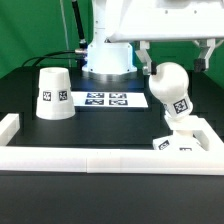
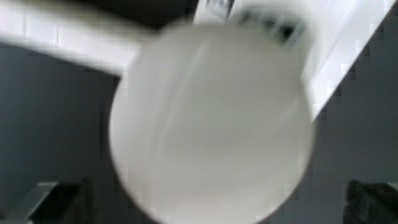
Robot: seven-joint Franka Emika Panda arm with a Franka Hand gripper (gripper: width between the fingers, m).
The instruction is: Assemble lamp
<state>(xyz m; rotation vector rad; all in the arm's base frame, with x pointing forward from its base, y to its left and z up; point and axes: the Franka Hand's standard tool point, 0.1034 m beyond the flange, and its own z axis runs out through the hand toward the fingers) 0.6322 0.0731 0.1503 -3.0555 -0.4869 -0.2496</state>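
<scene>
The white ball-shaped bulb (image 1: 172, 90) stands on its neck on the small flat base (image 1: 183, 143), leaning a little, near the front rail on the exterior view's right. My gripper (image 1: 176, 57) hangs just above the bulb, its two fingers (image 1: 146, 56) spread wide, touching nothing. In the wrist view the bulb (image 2: 210, 110) is a large blurred oval filling the picture, with the dark fingertips (image 2: 50, 205) far apart at its two sides. The tapered shade (image 1: 54, 92) stands mouth down on the exterior view's left.
The marker board (image 1: 105, 100) lies flat between the shade and the bulb. White border rails run along the front (image 1: 100, 157) and up both sides. The arm's white base (image 1: 108, 58) and black cables stand at the back.
</scene>
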